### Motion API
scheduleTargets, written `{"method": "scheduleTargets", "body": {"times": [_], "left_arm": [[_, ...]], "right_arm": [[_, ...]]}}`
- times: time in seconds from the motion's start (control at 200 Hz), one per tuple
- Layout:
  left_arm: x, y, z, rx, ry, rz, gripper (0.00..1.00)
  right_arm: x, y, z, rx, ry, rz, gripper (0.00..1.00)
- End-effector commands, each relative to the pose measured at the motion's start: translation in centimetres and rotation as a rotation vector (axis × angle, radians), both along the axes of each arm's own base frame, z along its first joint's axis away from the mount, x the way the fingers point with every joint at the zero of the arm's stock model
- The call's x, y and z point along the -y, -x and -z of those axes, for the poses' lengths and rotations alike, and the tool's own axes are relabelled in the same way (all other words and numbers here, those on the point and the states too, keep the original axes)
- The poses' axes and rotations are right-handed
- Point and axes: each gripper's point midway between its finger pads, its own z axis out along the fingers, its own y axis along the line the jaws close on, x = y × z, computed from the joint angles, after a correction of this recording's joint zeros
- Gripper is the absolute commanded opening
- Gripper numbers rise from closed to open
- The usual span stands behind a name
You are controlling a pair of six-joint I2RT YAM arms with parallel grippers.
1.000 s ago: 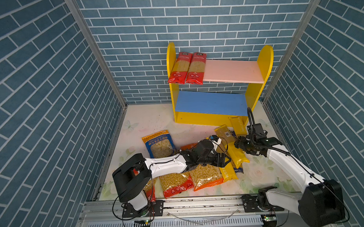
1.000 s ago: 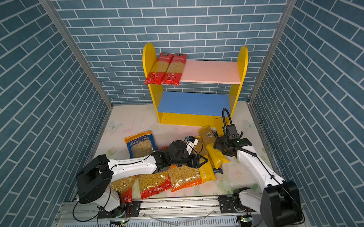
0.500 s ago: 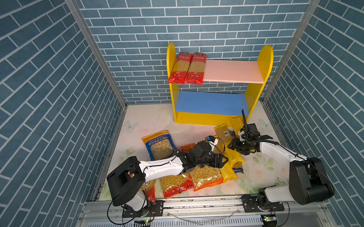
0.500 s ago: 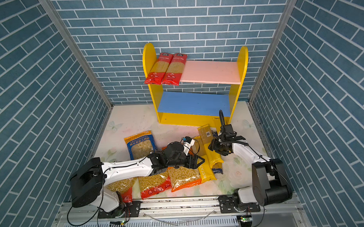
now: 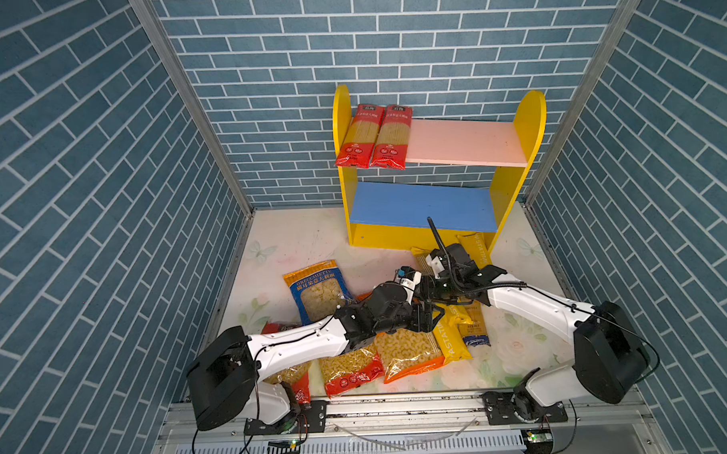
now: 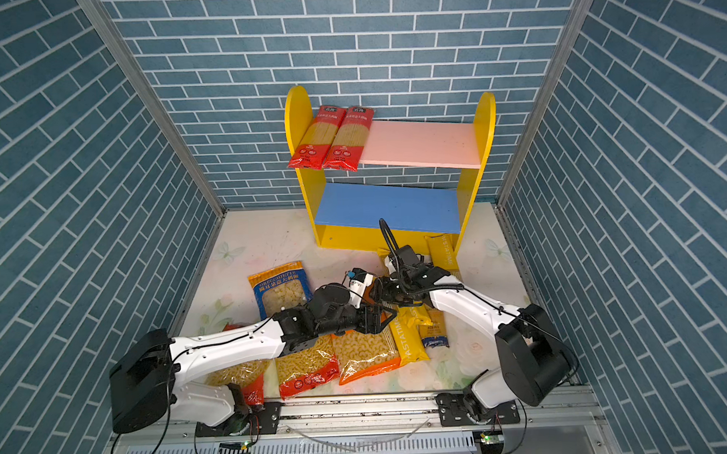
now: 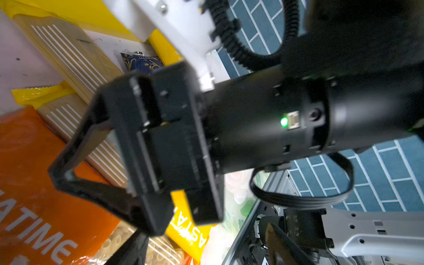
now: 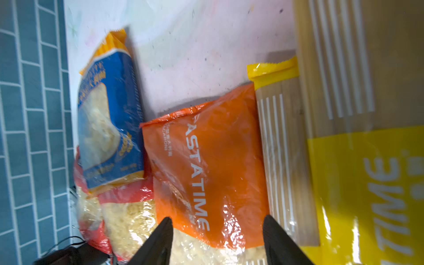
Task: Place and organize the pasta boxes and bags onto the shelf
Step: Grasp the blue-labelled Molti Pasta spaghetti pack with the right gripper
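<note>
The shelf (image 5: 467, 143) stands at the back, with two red spaghetti packs (image 5: 360, 136) on the left of its pink board. On the floor lie a blue bag (image 5: 318, 290), an orange bag (image 5: 408, 353), a red bag (image 5: 346, 370), a yellow spaghetti pack (image 5: 455, 333) and a dark blue pack (image 5: 475, 332). My right gripper (image 8: 216, 221) is open, low over the orange bag (image 8: 218, 160), with nothing held. My left gripper (image 5: 435, 315) is open too, close beside the right gripper (image 5: 424, 294), over the orange bag and yellow pack (image 7: 190, 227).
Another yellow pack (image 5: 477, 249) lies against the shelf's right foot. A second red bag (image 5: 294, 376) sits half under the left arm. Brick-pattern walls close in on three sides and a metal rail (image 5: 401, 405) runs along the front. The blue lower board (image 5: 419, 205) is bare.
My right gripper has swung left from beside the yellow packs to over the orange bag, close to the left gripper. The left gripper has edged slightly left.
</note>
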Motion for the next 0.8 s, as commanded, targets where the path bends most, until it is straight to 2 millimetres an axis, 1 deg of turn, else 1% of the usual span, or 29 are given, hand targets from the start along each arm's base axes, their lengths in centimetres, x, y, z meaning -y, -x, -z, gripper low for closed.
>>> {"method": "scheduleTargets", "body": {"times": [0.0, 0.1, 0.165, 0.225, 0.3, 0.35, 0.415, 0.465, 0.52, 0.595, 0.64, 0.72, 0.795], "left_arm": [[-0.4, 0.0, 1.0, -0.001, -0.019, -0.003, 0.81], [0.5, 0.0, 1.1, -0.012, -0.004, 0.022, 0.81], [1.6, 0.0, 1.3, -0.024, 0.003, 0.050, 0.81], [2.8, 0.0, 1.7, -0.043, 0.003, 0.084, 0.81], [4.5, 0.0, 2.1, -0.067, 0.008, 0.125, 0.81], [5.4, -0.1, 2.3, -0.078, 0.016, 0.143, 0.81], [6.4, -0.3, 3.3, -0.092, 0.015, 0.149, 0.81], [7.0, -0.8, 4.0, -0.111, 0.014, 0.141, 0.81], [8.0, -1.2, 4.0, -0.107, 0.022, 0.154, 0.81], [9.1, -1.7, 4.3, -0.111, 0.019, 0.162, 0.81], [9.5, -1.9, 4.6, -0.113, 0.017, 0.167, 0.81], [9.5, -2.2, 5.3, -0.118, 0.010, 0.168, 0.81], [8.9, -2.5, 6.4, -0.117, -0.013, 0.152, 0.81]], "right_arm": [[3.9, 0.0, -2.0, -0.004, 0.004, 0.115, 0.66], [10.0, 1.1, -0.1, -0.069, 0.038, 0.278, 0.66], [13.4, 2.1, 1.4, -0.097, 0.069, 0.370, 0.66], [15.8, 2.9, 3.1, -0.131, 0.097, 0.442, 0.66], [17.5, 3.3, 4.9, -0.158, 0.076, 0.507, 0.66], [18.0, 3.3, 6.0, -0.180, 0.056, 0.533, 0.65], [18.2, 3.2, 7.3, -0.195, 0.051, 0.546, 0.64], [18.3, 3.0, 8.0, -0.200, 0.052, 0.552, 0.63], [18.2, 2.5, 8.6, -0.188, 0.042, 0.546, 0.62], [17.1, 2.2, 9.3, -0.194, -0.016, 0.521, 0.61], [16.0, 2.1, 9.6, -0.212, -0.077, 0.484, 0.61], [14.5, 2.7, 10.7, -0.274, -0.126, 0.440, 0.60], [13.7, 3.2, 11.8, -0.297, -0.117, 0.405, 0.56]]}}
